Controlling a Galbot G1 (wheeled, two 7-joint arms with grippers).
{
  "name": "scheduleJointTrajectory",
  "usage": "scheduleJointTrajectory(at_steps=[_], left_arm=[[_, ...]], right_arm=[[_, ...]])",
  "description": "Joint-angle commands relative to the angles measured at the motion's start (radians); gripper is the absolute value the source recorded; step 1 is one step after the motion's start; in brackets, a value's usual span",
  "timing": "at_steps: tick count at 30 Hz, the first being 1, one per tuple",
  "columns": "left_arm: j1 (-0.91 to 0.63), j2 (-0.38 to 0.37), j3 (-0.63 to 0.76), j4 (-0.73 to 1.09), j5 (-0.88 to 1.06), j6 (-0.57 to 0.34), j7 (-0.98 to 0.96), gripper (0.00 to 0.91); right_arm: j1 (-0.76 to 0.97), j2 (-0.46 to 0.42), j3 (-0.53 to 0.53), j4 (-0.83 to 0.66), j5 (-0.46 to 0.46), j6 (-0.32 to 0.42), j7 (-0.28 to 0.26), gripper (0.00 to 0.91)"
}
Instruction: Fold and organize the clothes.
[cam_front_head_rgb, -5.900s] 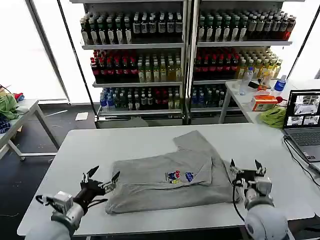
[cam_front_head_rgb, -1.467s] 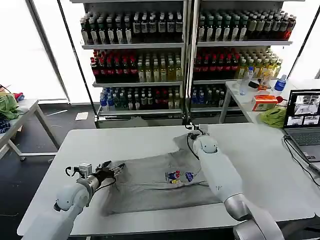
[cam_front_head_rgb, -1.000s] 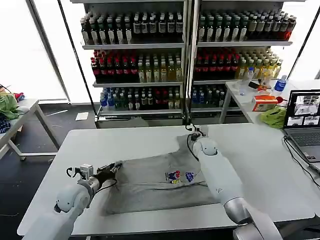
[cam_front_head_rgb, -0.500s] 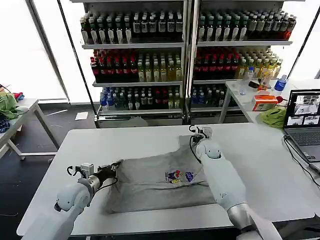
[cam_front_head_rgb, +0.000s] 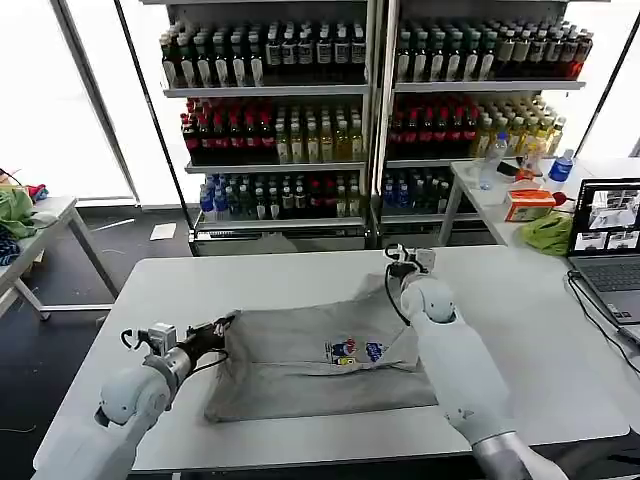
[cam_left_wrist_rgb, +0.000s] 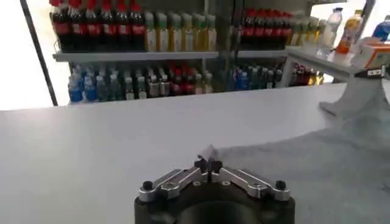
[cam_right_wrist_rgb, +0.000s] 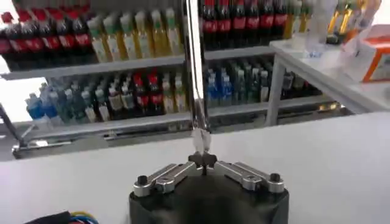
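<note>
Grey T-shirt (cam_front_head_rgb: 320, 360) lies centre-low in the head view on the white table (cam_front_head_rgb: 200, 285), chest print (cam_front_head_rgb: 350, 351) facing up. Left gripper (cam_front_head_rgb: 218, 328) sits at the shirt's left edge, lower left of frame, fingers closed together on a pinch of grey cloth. Right gripper (cam_front_head_rgb: 405, 262) is at the shirt's upper right corner, mid-frame, closed on the fabric there; its white arm runs down over the shirt's right side.

Open room: bare tabletop left of and above the shirt, and a wide strip to its right up to the laptop (cam_front_head_rgb: 608, 245) at the right edge. The shirt's front hem lies near the table's near edge.

Left wrist view: gripper (cam_left_wrist_rgb: 208, 164) tips meet on a raised peak of cloth, grey shirt (cam_left_wrist_rgb: 317, 158) spreading to lower right. Right wrist view: gripper (cam_right_wrist_rgb: 203, 161) tips shut tight; drinks shelves (cam_right_wrist_rgb: 122, 36) behind.
</note>
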Motion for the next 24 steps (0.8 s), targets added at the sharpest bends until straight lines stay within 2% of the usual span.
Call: scheduleJointTrajectory(at_steps=[1,9,14,24], left_arm=[[0.051,0.002,-0.023,-0.068,0.005,-0.008,0.001,0.0],[0.102,0.004,-0.046,-0.117,0.014,-0.008,0.005,0.0],[0.147,0.01,-0.061,-0.147,0.031,-0.012,0.011,0.0],[0.216,0.009,-0.085,-0.186,0.061,-0.019,0.017,0.0]], right_arm=[[-0.126,-0.066,0.015,0.293,0.052,0.0,0.033,0.0],[-0.238,-0.115,0.066,0.419,0.097,-0.001,0.055,0.0],[-0.366,-0.132,0.105,0.525,0.126,0.0,0.083,0.0],[-0.619,-0.113,0.163,0.664,0.147,0.002,0.126,0.0]])
